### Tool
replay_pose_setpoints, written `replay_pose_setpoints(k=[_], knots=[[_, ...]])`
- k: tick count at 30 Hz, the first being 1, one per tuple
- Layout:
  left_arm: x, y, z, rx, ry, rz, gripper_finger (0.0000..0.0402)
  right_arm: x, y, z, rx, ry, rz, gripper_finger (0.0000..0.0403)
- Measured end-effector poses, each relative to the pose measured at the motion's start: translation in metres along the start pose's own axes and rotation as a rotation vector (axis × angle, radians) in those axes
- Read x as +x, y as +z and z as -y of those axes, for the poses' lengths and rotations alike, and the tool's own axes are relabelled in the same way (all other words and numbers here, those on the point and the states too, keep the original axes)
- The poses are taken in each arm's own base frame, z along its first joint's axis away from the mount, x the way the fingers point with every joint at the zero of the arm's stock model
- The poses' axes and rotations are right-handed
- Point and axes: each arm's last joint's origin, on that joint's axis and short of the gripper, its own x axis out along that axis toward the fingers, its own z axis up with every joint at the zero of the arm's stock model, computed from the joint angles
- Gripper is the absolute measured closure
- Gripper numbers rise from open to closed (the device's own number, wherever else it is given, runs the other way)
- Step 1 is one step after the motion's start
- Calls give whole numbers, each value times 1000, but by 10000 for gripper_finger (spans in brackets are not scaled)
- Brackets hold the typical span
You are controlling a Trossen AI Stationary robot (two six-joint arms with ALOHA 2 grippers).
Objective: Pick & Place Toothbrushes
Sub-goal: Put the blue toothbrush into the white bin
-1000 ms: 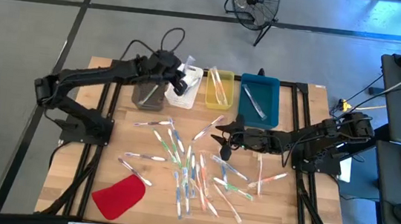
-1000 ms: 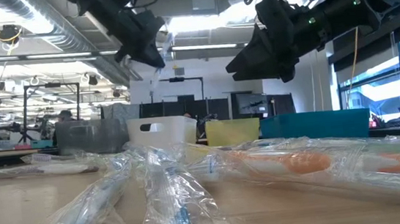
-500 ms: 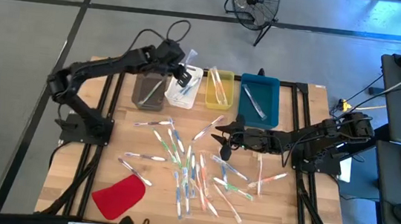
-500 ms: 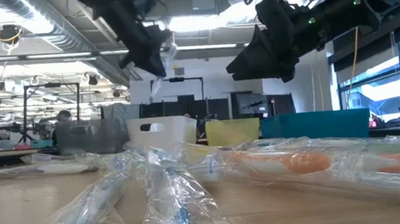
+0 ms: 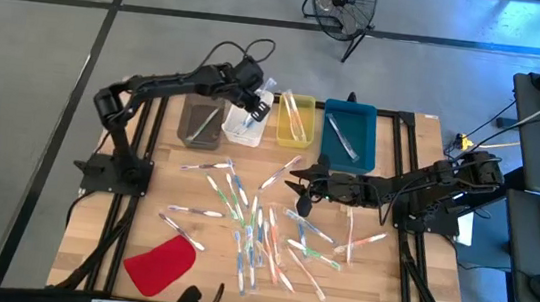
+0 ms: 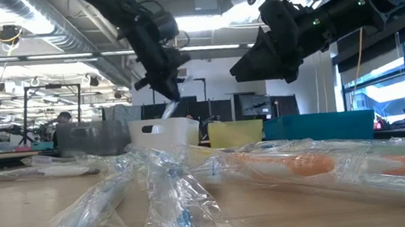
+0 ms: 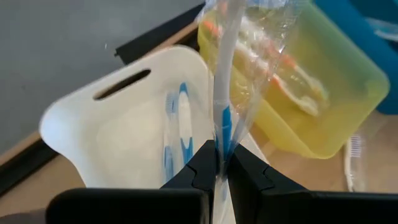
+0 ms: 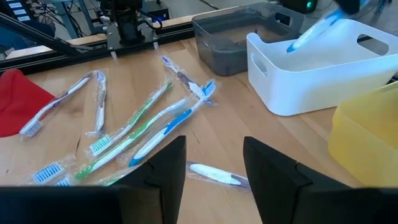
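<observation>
Only up close: blue toothbrush (image 7: 224,118) pinched in left claw (image 7: 222,163).

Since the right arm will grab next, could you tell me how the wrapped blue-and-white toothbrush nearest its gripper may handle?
The blue-and-white toothbrush in clear film probably stays stiff and light. Its glossy wrapper may slip between the open right gripper fingers. Lying flat on the wooden table, it likely slides rather than rolls.

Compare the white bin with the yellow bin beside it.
The white bin is opaque, while the yellow bin is see-through. The white bin holds blue toothbrushes; the yellow bin holds orange ones. The left claw hangs over the white bin, shut on a wrapped blue toothbrush; nothing hovers over the yellow bin. Both sit in the row of bins along the table's far edge.
</observation>
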Motion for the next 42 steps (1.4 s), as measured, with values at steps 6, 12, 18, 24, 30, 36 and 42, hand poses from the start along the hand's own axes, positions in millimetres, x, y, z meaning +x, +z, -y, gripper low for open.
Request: replay_pose_setpoints(k=[6,12,18,24,30,36,42], knots=[[16,-6,-3,-19,23,-67,382,0,0,0,0,0,0,230],[27,-8,-10,-70,42,-102,382,0,0,0,1,0,1,224],[42,-10,-18,-94,67,-134,382,0,0,0,1,0,1,235],[55,-14,-20,-97,70,-167,382,0,0,0,2,0,1,248],[68,-15,-19,-98,52,-158,375,0,0,0,1,0,1,253],[77,-15,-19,-115,46,-149,357,0,0,0,0,0,0,251],[80,-16,-20,-136,57,-150,345,0,0,0,-1,0,-2,238]])
